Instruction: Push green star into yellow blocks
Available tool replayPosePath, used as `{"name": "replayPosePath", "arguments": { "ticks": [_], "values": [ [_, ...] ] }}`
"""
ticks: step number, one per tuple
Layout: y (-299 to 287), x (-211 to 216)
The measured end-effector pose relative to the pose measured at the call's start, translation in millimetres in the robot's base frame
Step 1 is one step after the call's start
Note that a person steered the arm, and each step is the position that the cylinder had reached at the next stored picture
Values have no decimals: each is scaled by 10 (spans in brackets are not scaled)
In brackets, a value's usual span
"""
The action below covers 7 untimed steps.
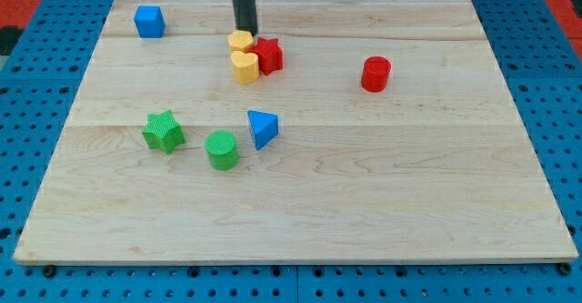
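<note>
Two yellow blocks (242, 55) sit top-centre, my tip (245, 32) right behind them; no jaws here, just a rod. Green star (163, 130) lies lower-left on the counter (409, 203), well apart.

Board: pale wooden table top (300, 203), plank seams running across.
Surround: blue pegboard (27, 112) with regular holes on all sides.
Top corners: red patches.
Light: even, soft shadows.

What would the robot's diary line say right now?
tip: touching yellow blocks, top side | green star: untouched, lower left | push: not started
</note>
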<state>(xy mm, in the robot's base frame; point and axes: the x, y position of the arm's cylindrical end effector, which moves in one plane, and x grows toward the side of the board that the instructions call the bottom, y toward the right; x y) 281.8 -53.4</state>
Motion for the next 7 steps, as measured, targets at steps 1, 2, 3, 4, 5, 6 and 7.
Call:
{"name": "replayPosePath", "arguments": {
  "ticks": [1, 2, 3, 4, 5, 6, 7],
  "values": [
    [98, 406],
    [119, 842],
    [278, 1044],
    [24, 1484],
    [-152, 1955],
    [-935, 2013],
    [-1339, 2013]
  ]
}}
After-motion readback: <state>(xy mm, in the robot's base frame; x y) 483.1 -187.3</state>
